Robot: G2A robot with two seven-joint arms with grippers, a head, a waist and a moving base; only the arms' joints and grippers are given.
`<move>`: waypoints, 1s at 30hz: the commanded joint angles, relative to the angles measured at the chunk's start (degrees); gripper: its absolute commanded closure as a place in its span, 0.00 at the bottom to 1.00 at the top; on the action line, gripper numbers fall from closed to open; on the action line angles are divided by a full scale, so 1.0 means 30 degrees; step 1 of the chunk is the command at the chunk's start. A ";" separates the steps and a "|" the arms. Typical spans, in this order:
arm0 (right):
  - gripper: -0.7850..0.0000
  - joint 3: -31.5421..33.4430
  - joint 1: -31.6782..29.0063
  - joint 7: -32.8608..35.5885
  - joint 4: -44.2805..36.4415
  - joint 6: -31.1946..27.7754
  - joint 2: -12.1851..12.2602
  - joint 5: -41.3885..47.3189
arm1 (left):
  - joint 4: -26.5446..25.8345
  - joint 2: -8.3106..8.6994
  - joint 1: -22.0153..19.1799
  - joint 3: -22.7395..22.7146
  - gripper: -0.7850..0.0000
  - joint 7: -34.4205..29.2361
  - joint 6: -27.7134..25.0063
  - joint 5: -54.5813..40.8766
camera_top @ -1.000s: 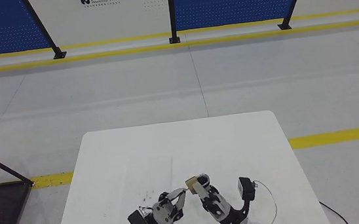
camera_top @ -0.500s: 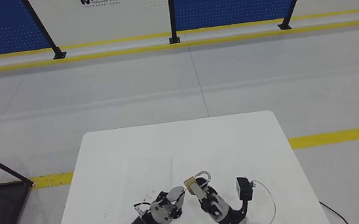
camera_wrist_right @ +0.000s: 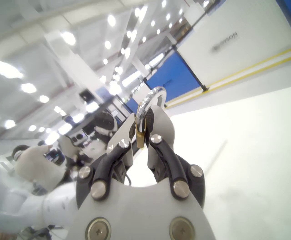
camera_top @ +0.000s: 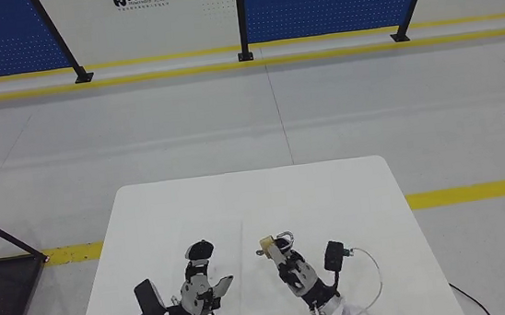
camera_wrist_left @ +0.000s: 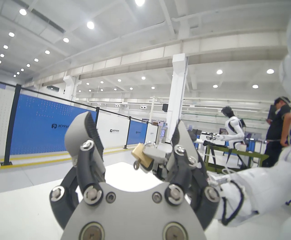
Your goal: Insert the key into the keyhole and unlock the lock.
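white table [camera_top: 331, 196] under both arms, with the two grippers over its near half, side by side and apart.

on the left, left gripper [camera_top: 210, 266]: released, fingers [camera_wrist_left: 78, 134] spread wide with nothing between them, held off the tabletop and aimed across toward the lock.

on the right, right gripper [camera_top: 282, 261]: clenched on the lock, ribbed pads pressed against the two flat faces of the brass body.

lock [camera_top: 268, 246]: lifted clear of the table, roughly midway across its width, gripped by the body only. from the left wrist, visible farther off through the gap between the open fingers, touching neither of them.

silver loop [camera_wrist_right: 152, 95] of the lock: poking out past the right fingertips, free of the pads. open or latched, cannot tell.

key [camera_wrist_left: 136, 165]: seemingly the small metal stub sticking out of the brass body's end face, seated in the keyhole, not held by either gripper. too small to tell its turn.
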 commanded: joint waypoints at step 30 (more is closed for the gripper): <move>0.00 -0.5822 0.4349 0.7305 0.4105 0.5952 -0.1687 -0.3002 | 0.0139 0.1115 0.3479 -0.6289 0.00 -0.5907 -0.0866 -0.2659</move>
